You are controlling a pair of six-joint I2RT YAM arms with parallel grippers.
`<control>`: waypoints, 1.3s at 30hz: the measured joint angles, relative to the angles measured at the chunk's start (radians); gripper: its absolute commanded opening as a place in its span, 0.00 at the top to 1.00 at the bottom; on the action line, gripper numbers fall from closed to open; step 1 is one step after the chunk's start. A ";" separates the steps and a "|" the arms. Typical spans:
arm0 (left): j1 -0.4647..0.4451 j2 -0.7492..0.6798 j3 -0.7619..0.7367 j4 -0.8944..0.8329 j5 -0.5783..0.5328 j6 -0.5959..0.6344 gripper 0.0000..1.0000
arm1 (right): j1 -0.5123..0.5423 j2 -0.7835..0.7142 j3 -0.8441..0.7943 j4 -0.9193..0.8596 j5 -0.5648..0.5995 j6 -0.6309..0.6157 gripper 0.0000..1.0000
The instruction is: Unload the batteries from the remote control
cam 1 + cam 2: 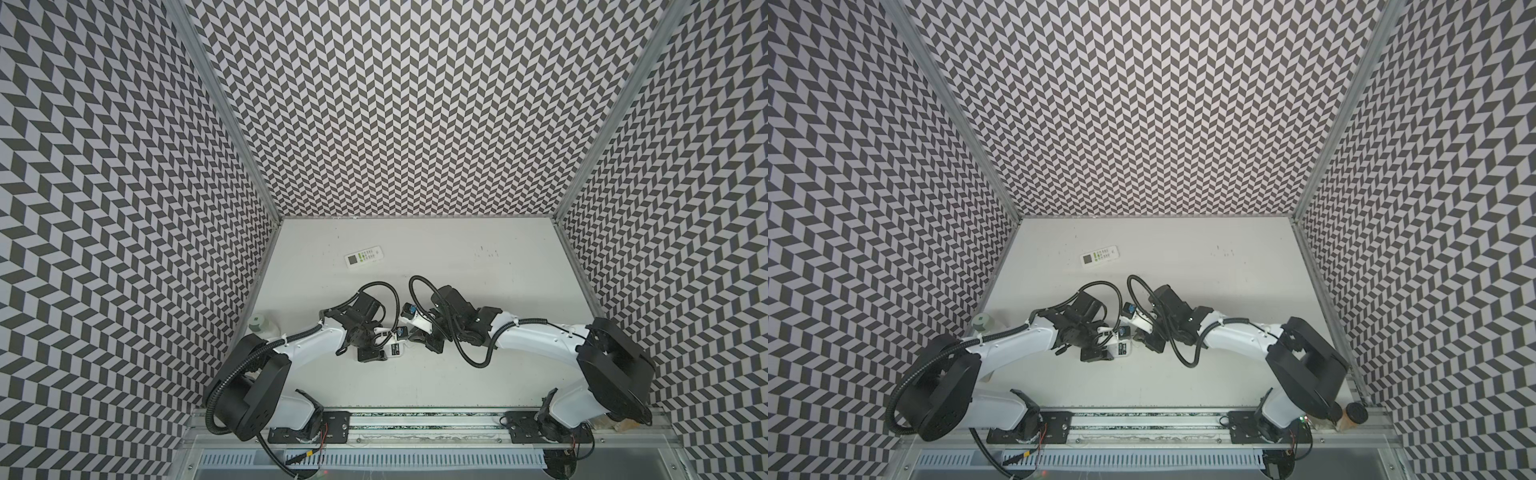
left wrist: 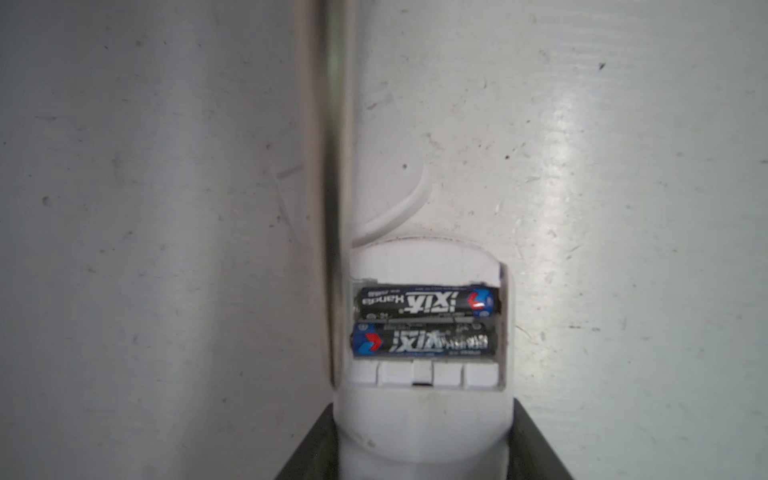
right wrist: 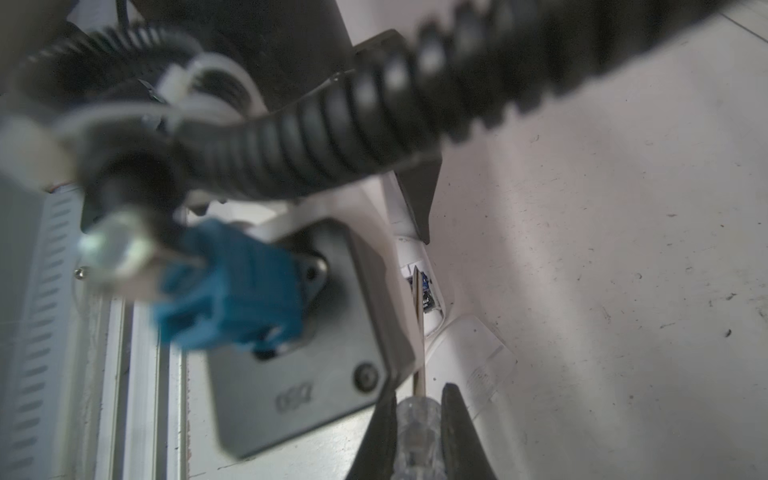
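Two black Handa batteries [image 2: 424, 305], seated in white remote [image 2: 419, 428], screwdriver [image 2: 334, 208] alongside

The counter [image 2: 623, 166] is a matt white board, scuffed and peppered with dark specks, with a faint sheen where the light falls. The remote [image 2: 419, 424] is smooth white plastic, a little grubby. In its open bay the two black batteries [image 2: 424, 320] wear a glossy printed wrap. The screwdriver [image 3: 419, 424] has a clear ribbed plastic handle and a bare, dull grey metal shaft. The cable conduit [image 3: 332, 137] is black corrugated plastic, the plug [image 3: 232, 286] beside it blue plastic. The walls [image 1: 415, 104] look like matt printed sheet.
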 measured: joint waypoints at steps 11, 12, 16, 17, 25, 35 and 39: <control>-0.019 0.023 0.003 0.019 0.039 0.002 0.30 | -0.012 -0.010 -0.026 -0.016 -0.013 -0.009 1.00; -0.024 0.029 0.006 0.023 0.043 0.003 0.30 | -0.012 -0.025 -0.035 -0.021 -0.014 -0.010 1.00; -0.034 0.047 0.014 0.035 0.062 0.000 0.33 | -0.016 -0.036 -0.042 -0.025 -0.014 -0.006 1.00; -0.034 0.050 0.014 0.039 0.068 -0.001 0.35 | -0.017 -0.035 -0.042 -0.024 -0.016 -0.003 1.00; -0.034 0.051 0.014 0.045 0.071 0.000 0.45 | -0.021 0.005 -0.026 -0.015 -0.056 0.022 1.00; -0.034 0.051 0.014 0.047 0.071 -0.001 0.48 | -0.023 0.019 -0.013 -0.013 -0.037 0.069 1.00; -0.034 0.051 0.013 0.048 0.071 -0.001 0.48 | -0.023 0.019 -0.013 -0.011 -0.027 0.087 1.00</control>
